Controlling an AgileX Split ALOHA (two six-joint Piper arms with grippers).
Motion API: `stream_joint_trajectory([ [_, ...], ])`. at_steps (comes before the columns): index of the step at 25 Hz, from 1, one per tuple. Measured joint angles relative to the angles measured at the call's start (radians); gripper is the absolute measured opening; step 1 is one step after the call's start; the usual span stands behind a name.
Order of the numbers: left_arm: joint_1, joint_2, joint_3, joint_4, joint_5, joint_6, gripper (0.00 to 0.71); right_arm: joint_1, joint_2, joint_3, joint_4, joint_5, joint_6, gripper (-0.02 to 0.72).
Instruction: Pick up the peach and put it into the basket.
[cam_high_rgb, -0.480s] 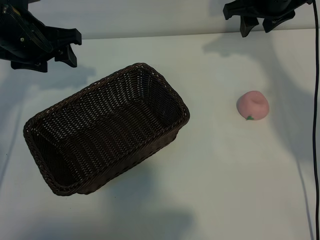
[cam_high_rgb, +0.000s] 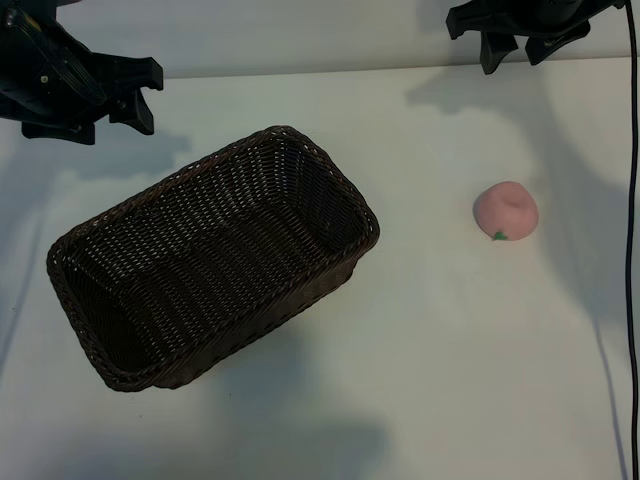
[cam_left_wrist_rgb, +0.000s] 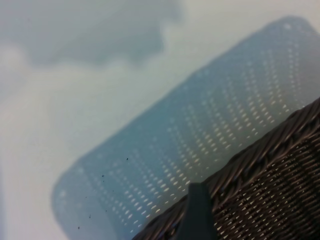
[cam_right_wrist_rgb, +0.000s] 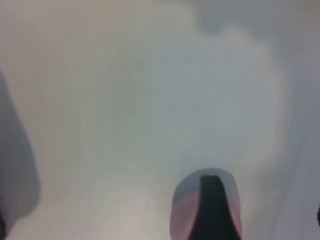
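Observation:
The peach (cam_high_rgb: 505, 211), small, round and pale pink with a green leaf bit, lies on the white table at the right. The dark-brown woven basket (cam_high_rgb: 210, 255) stands slantwise at centre-left with nothing in it. My right gripper (cam_high_rgb: 512, 62) hangs open at the table's far right edge, well behind the peach and apart from it. In the right wrist view one dark finger (cam_right_wrist_rgb: 212, 212) overlaps the peach (cam_right_wrist_rgb: 181, 216). My left gripper (cam_high_rgb: 147, 95) is open at the far left, behind the basket. In the left wrist view its finger (cam_left_wrist_rgb: 199, 216) shows over the basket's braided rim (cam_left_wrist_rgb: 260, 155).
A black cable (cam_high_rgb: 632, 200) runs down the table's right edge. White tabletop (cam_high_rgb: 440, 350) stretches between the basket and the peach and along the near side.

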Motion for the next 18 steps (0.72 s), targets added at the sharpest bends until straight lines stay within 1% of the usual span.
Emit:
stream_joint_trajectory([
  [7, 0.0, 0.0, 0.0, 0.0, 0.0, 0.0, 0.594, 0.0, 0.0, 0.0, 0.0, 0.0, 0.0, 0.493],
  [18, 0.0, 0.0, 0.0, 0.0, -0.032, 0.0, 0.594, 0.0, 0.0, 0.0, 0.0, 0.0, 0.0, 0.493],
])
